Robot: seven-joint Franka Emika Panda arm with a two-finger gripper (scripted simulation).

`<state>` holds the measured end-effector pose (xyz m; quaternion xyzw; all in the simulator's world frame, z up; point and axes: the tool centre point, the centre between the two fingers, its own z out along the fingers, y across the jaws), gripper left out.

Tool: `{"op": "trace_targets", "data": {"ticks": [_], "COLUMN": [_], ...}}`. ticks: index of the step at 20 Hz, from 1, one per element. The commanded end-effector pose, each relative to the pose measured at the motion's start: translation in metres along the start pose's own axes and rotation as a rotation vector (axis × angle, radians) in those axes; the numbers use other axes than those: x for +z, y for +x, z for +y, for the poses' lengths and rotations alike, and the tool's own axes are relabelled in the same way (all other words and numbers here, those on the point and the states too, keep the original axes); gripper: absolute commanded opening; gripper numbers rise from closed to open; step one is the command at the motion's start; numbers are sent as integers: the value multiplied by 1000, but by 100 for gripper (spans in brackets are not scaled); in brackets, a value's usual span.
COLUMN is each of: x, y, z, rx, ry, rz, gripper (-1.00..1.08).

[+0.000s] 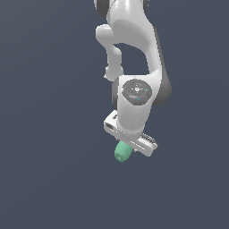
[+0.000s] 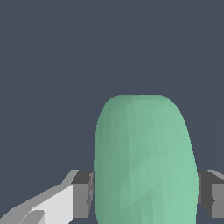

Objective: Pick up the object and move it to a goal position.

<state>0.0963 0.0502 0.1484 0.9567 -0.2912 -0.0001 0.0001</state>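
Observation:
The object is a small mint-green stubby cylinder [image 1: 122,151] with rounded ends. In the exterior view it pokes out from under the white gripper [image 1: 126,145], which hangs from the white arm. In the wrist view the cylinder [image 2: 144,162] fills the space between the two grey fingertips [image 2: 82,194], which press against its two sides. The gripper [image 2: 144,194] is shut on it. No goal marker shows in either view.
A plain dark grey-blue background lies all around. The white arm [image 1: 134,49] comes in from the top of the exterior view, above the gripper.

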Motion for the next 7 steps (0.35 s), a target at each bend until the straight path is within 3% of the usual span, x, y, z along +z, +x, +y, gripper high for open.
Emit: {"op": "trace_targets", "data": {"ticks": [1, 7], "x": [-2, -3], "y": [2, 4], "z": [-5, -8], "rx": [0, 0], "ry": [0, 0], "rz": [0, 0], "gripper": [-100, -100]}}
